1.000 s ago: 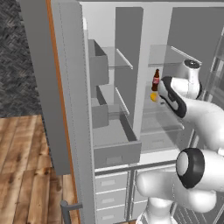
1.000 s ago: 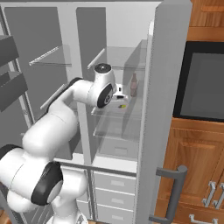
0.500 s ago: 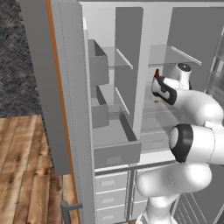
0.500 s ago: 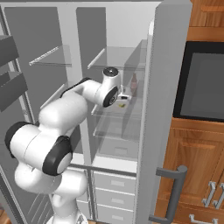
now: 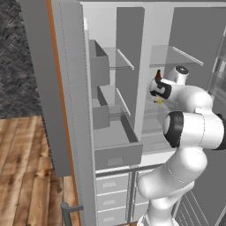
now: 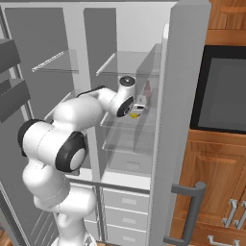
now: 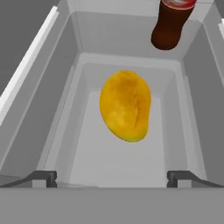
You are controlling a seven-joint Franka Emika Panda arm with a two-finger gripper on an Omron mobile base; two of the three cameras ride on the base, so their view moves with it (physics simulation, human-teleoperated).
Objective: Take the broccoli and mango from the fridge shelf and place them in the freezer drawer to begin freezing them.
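The mango, smooth and yellow-orange, lies on the clear fridge shelf straight below my gripper. The two dark fingertips stand wide apart, open, with nothing between them and clear of the fruit. From the base, the gripper is deep in the fridge, with a bit of yellow mango under it; in the right base view the gripper sits just over the mango. The freezer drawer is pulled out at lower left. The broccoli is out of view.
A dark bottle with a red label stands just beyond the mango, also seen behind my hand. Door bins hang on the open left door. Small stacked drawers lie below the fridge.
My hand has pushed deeper into the fridge, from in front of the shelf to just over the mango beside the bottle. The fingers stay open.
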